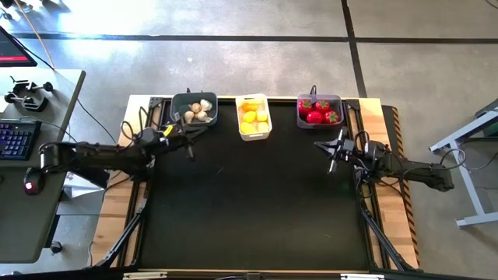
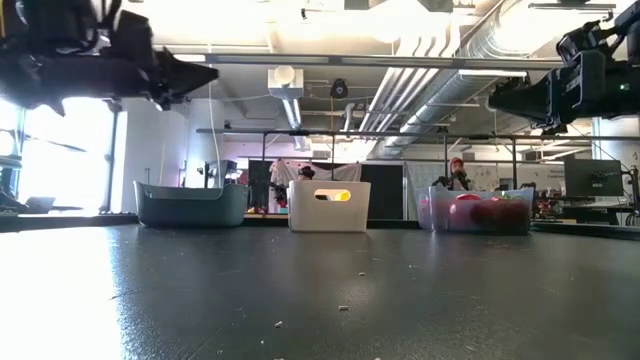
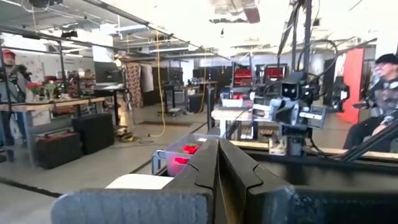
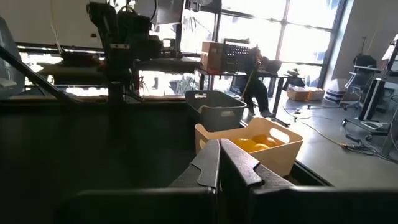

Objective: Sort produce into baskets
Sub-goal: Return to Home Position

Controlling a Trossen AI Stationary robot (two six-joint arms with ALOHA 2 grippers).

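Dark fingers fill the foreground of each wrist view, pressed flat together with nothing between them. The left pincer is clenched and empty, and so is the right pincer.

From above, the left arm reaches in from the left side. Its pincer hangs over the black bench, just in front of the grey basket. The right arm reaches in from the right side, with its pincer over the bench near the front of the third basket. The two pincers are well apart. In the low view both hang high above the surface, touching nothing.

Three baskets stand in a row along the far edge of the bench:
- **Left:** the grey basket holds the whitish garlic pieces.
- **Middle:** the white basket holds the yellow lemons.
- **Right:** the third basket holds the red tomatoes with green tops. In the low view it seems to be clear plastic.

All the produce that shows lies inside these baskets, sorted by colour.

Beside the bench on the left, a side desk carries a keyboard. In the room beyond, a person sits at the edge of the left wrist view.
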